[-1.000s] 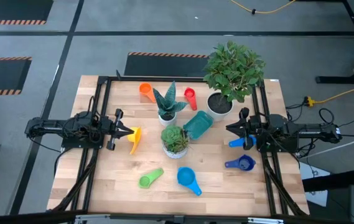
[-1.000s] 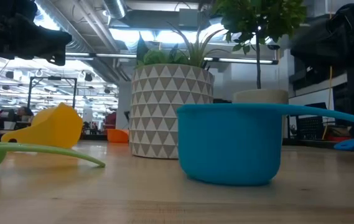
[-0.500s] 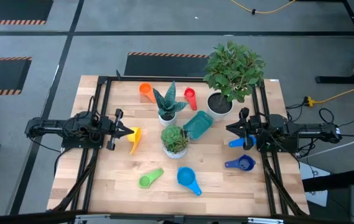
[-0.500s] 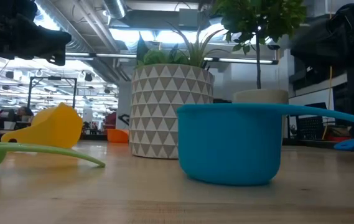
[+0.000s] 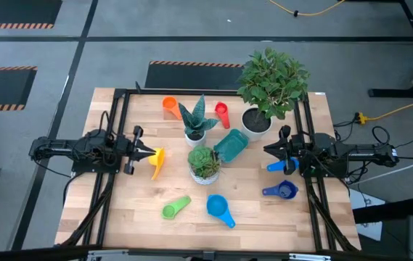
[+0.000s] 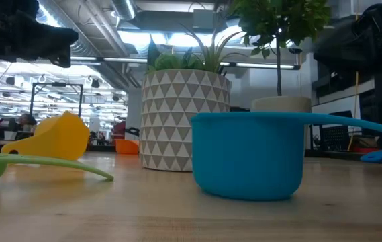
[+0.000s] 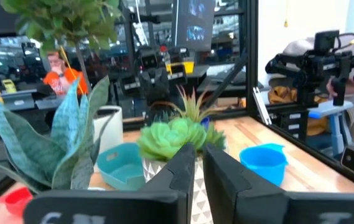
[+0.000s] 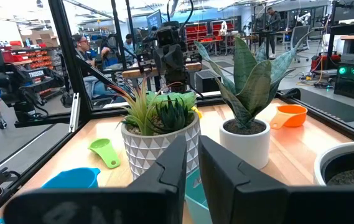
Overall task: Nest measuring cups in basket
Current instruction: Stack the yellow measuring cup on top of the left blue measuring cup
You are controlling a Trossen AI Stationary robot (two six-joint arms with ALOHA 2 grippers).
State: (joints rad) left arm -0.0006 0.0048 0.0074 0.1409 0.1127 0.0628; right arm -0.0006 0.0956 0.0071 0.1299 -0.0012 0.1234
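High view, left claw (image 5: pixel 145 153): at the left edge of the table, tips aimed inward at the yellow cup (image 5: pixel 156 160) just beside them; touching or not, I cannot tell.
Left claw state: in its own wrist view the fingers (image 7: pixel 183 168) stand near-parallel with only a thin slit between them, clenched on nothing.
Right claw (image 5: pixel 269 149): at the right edge of the table, pointing inward, just above a light blue cup (image 5: pixel 276 166) lying beside it.
Right claw state: its wrist view shows the fingers (image 8: pixel 177 163) drawn together with a narrow gap, empty.
Basket (image 5: pixel 231 146): teal, tilted, near mid-table between the succulent bowl (image 5: pixel 204 164) and the white pot of the leafy plant (image 5: pixel 272 81).
Other cups: orange cup (image 5: pixel 170 106) and red cup (image 5: pixel 222 112) toward the far edge, either side of the spiky plant (image 5: pixel 197 119); green cup (image 5: pixel 175 209), blue cup (image 5: pixel 220 209) and dark blue cup (image 5: pixel 281 191) along the near side, all apart from the basket.
Low view: the blue cup (image 6: pixel 248 156) fills the foreground, with the triangle-patterned pot (image 6: pixel 184 119) behind it.
Table (image 5: pixel 133 217): pale wood boards with a black frame around the edge.
Room: grey floor with striped tape marks; a yellow cable (image 5: pixel 398 109) runs at the right; a person in an orange top (image 7: pixel 57 73) sits beyond the table in the left wrist view.
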